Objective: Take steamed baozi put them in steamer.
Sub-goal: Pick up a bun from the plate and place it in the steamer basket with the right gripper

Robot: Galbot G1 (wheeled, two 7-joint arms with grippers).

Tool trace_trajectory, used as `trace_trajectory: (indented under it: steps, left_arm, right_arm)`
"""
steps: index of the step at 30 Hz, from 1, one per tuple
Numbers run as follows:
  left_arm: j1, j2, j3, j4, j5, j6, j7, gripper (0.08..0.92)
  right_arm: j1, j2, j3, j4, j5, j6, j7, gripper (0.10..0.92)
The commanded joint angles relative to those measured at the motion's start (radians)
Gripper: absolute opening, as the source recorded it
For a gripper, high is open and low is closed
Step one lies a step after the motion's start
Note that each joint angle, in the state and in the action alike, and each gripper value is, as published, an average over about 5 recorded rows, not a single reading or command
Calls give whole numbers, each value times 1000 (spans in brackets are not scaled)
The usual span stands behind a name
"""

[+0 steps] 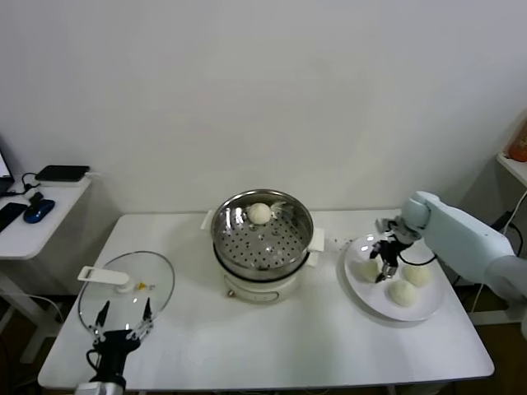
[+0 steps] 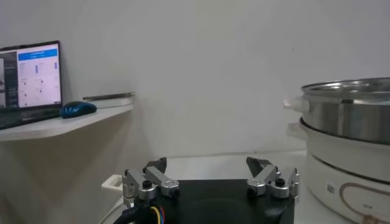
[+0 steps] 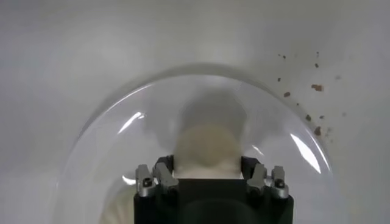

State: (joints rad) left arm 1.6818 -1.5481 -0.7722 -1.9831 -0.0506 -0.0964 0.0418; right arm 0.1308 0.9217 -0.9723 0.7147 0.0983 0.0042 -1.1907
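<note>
The steamer, a shiny steel pot on a white base, stands mid-table with one baozi at the back of its perforated floor. It also shows in the left wrist view. Three more baozi lie on a white plate at the right. My right gripper is down on the plate, its fingers closed against the sides of the left baozi. In the right wrist view that baozi fills the gap in my right gripper. My left gripper is open and empty at the front left.
A glass lid with a white handle lies flat at the front left, just ahead of the left gripper. A side table at far left holds a laptop and a blue mouse. Crumbs dot the table beyond the plate.
</note>
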Motion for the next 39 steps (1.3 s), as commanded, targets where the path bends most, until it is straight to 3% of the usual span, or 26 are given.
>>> trace_trajectory:
  steps: [1, 9, 17, 33, 39]
  left_arm:
    - [0, 0, -1, -4, 0, 2, -3, 823]
    - [-4, -1, 3, -19, 12, 7, -7, 823]
    - [-8, -6, 13, -28, 50, 5, -8, 823]
    - [-21, -3, 17, -31, 62, 14, -16, 823]
    - [-17, 2, 9, -32, 46, 12, -16, 823]
  right_arm:
    - [171, -17, -114, 66, 132, -16, -6, 701]
    - [414, 30, -323, 158, 345, -42, -9, 703]
    - [581, 199, -434, 178, 513, -82, -6, 704]
    - [486, 584, -373, -46, 524, -107, 1, 704]
    - [395, 656, -332, -92, 488, -125, 18, 708]
